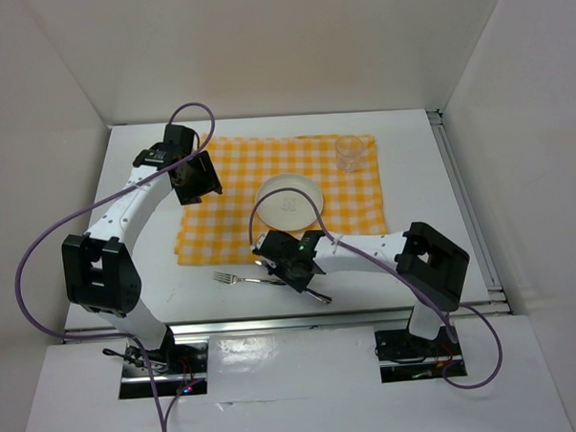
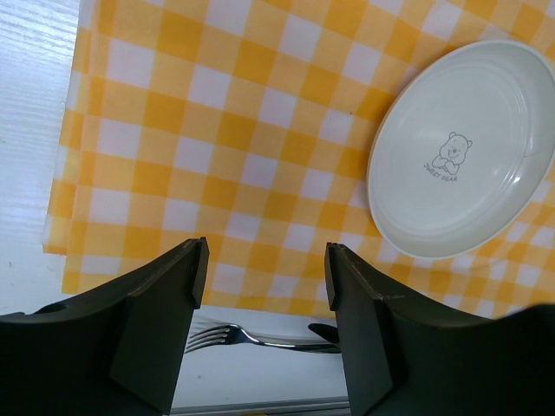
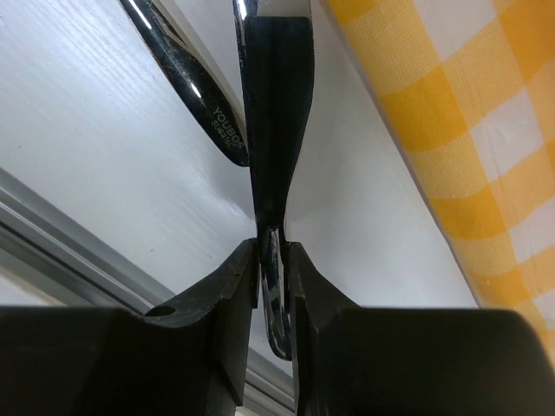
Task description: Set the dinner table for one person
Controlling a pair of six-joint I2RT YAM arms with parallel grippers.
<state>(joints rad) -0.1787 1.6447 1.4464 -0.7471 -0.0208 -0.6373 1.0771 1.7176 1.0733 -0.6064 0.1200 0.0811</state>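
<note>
So, the dinner table (image 1: 411, 187) is the big white top under everything, and both arms stand at its near edge. On my right gripper (image 3: 270, 251) the fingers (image 3: 230, 295) are pressed together on a thin metal handle (image 3: 276, 113), which stands on its edge between them, low over the white surface. This is not the handle of the fork (image 1: 235, 278). Just beside it, on the left in the wrist view, lies a second handle (image 3: 195, 82) with small letters on it; whether the two touch I cannot tell. On my left gripper (image 2: 266, 250) the fingers (image 2: 165, 303) stand wide apart and hold nothing. They hang above the checked cloth (image 1: 244, 194), close to its left border.

The cloth covers the middle and far part of the table. A plate (image 1: 289, 202) sits on it about in the middle, and a glass (image 1: 350, 151) stands at its far right corner. The fork lies on bare table just in front of the cloth. This near strip, between the cloth and the metal rail (image 1: 321, 320), is narrow; left and right of the cloth there is more bare white.

The left arm bends up the left side and curves in over the cloth, with the gripper looking down. The right arm folds at its elbow on the right, and its forearm reaches leftwards, low along the near strip.
</note>
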